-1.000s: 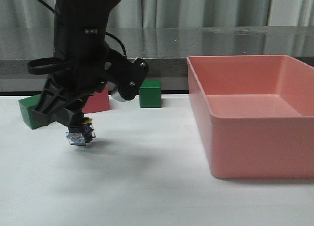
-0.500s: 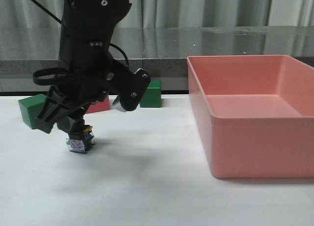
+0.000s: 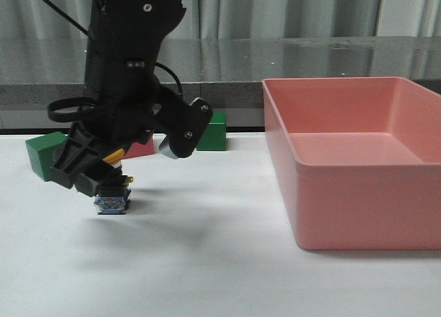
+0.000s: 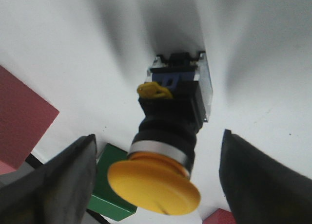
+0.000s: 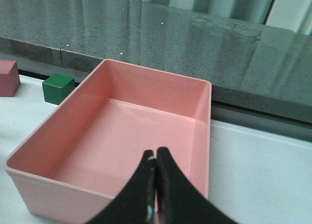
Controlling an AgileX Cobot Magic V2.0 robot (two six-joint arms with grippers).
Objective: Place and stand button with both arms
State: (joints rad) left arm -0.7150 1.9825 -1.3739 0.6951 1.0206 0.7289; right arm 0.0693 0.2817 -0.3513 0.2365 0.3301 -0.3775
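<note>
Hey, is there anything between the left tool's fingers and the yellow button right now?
Nothing visible. In the left wrist view the yellow-capped push-button switch stands base-down on the white table, with bare gaps between it and each black finger of the open left tool.

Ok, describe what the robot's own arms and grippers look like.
The left arm is bulky, matte black, jointed, with visible screws, looping black cables and a small grey module. The left gripper has broad black fingers. The right gripper has slim, tapered glossy black fingers.

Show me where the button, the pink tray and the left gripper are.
button [image 4: 155, 187], left wrist view, on its yellow cap.
pink tray [image 3: 358, 207], front view, on its near wall.
left gripper [image 3: 103, 176], front view, between its fingertips.
</note>
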